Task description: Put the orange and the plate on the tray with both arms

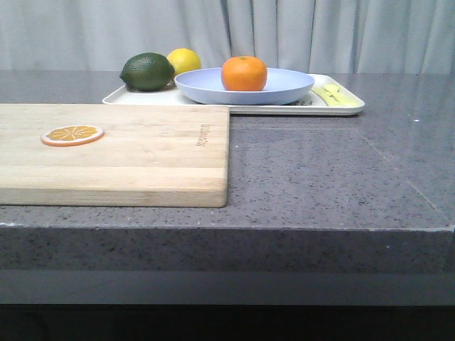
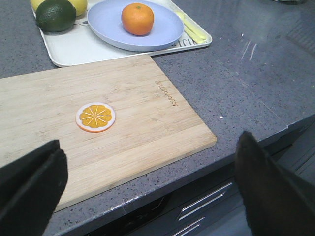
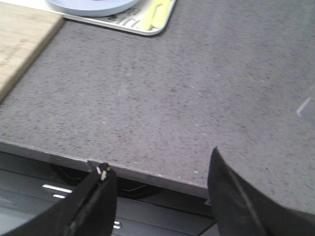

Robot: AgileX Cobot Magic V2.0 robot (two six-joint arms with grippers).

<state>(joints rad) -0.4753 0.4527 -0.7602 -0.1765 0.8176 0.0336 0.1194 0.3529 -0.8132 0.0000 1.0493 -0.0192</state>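
The orange sits in the pale-blue plate, and the plate rests on the cream-white tray at the back of the counter. The left wrist view shows the same: orange in the plate on the tray. The right wrist view shows only the plate's edge and a tray corner. My left gripper is open and empty, held back over the counter's front edge. My right gripper is open and empty, also at the front edge. Neither gripper shows in the front view.
A dark green avocado and a yellow lemon sit on the tray's left part, a pale yellow utensil on its right. A wooden cutting board with a flat orange slice lies front left on the grey counter.
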